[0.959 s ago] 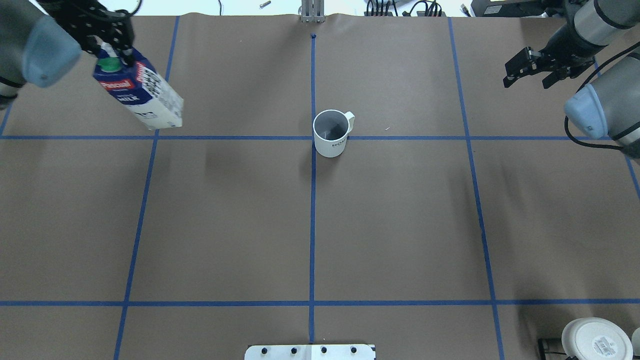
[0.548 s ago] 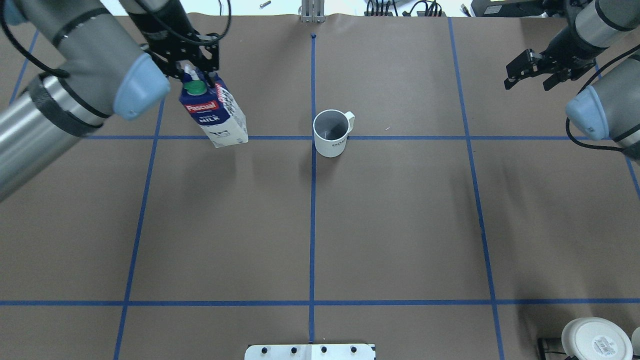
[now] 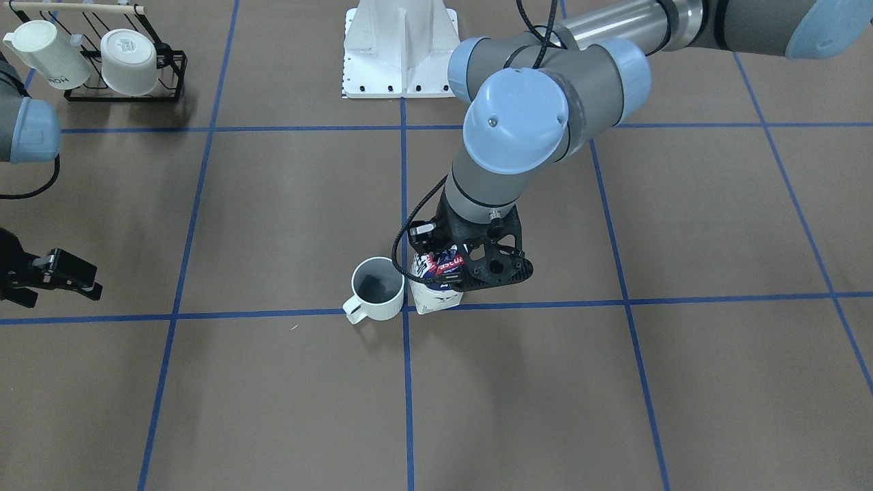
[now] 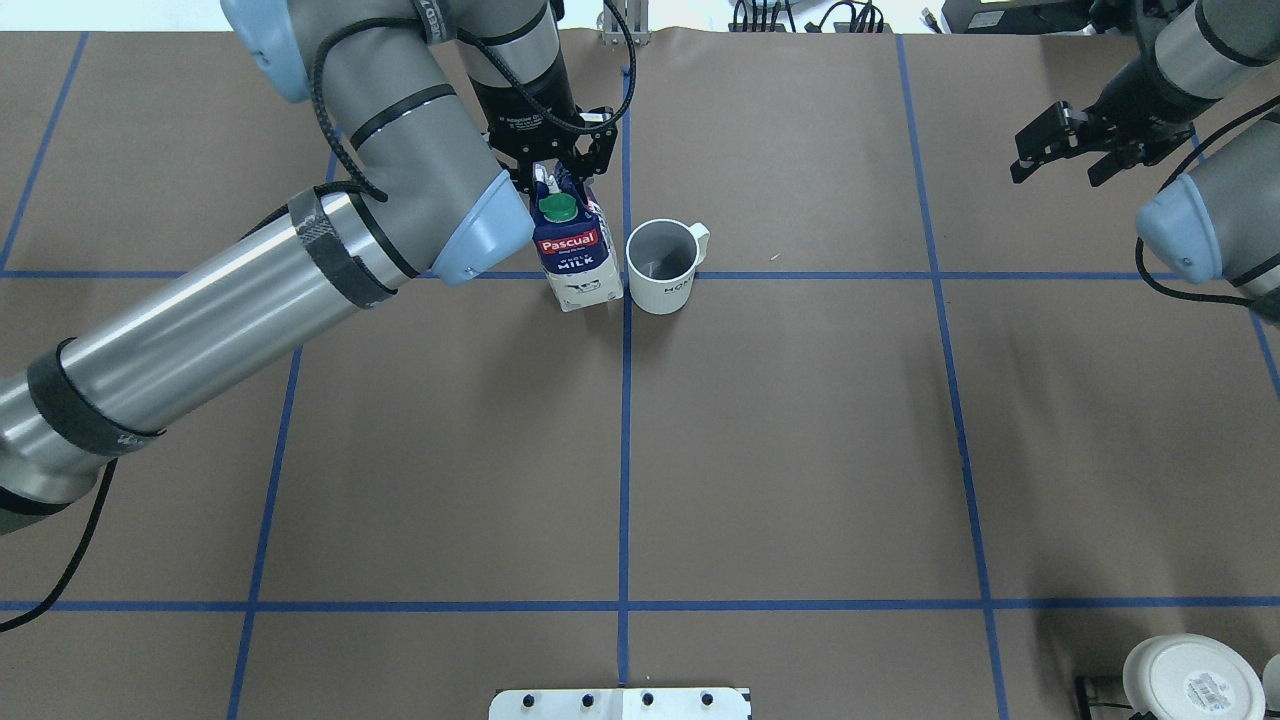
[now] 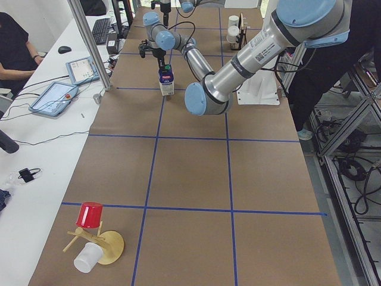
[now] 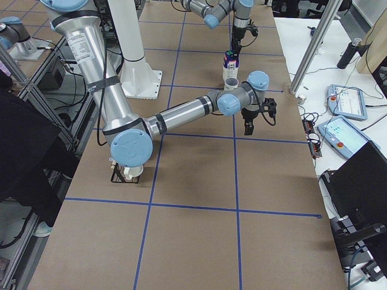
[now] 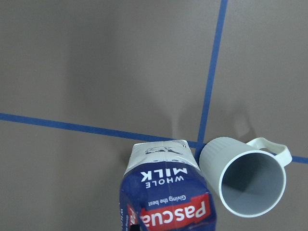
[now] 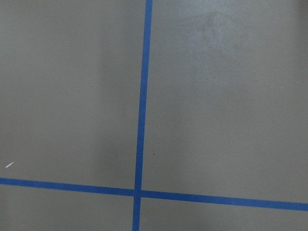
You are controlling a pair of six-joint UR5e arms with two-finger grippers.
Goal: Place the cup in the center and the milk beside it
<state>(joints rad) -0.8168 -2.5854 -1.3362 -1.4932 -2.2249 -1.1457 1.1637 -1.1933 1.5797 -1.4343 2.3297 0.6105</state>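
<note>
Gripping the milk (image 4: 578, 262) by its top, the left gripper (image 4: 560, 178) holds it upright just left of the cup (image 4: 662, 262) at the center (image 7: 198, 142), perhaps not yet landed; the right gripper (image 4: 1062, 150) gapes, well apart.

Readable lettering, as I see it from here
The dark-blue and white gable milk carton (image 4: 577, 262) reads "Pascual" on its red band, then "WHOLE MILK" and "Giving the best"; the small white mug (image 4: 662, 285) shows only "HO…".

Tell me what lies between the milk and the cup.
Nothing but a sliver of blue tape line; the milk and the cup are nearly touching, clearest in the left wrist view.
</note>
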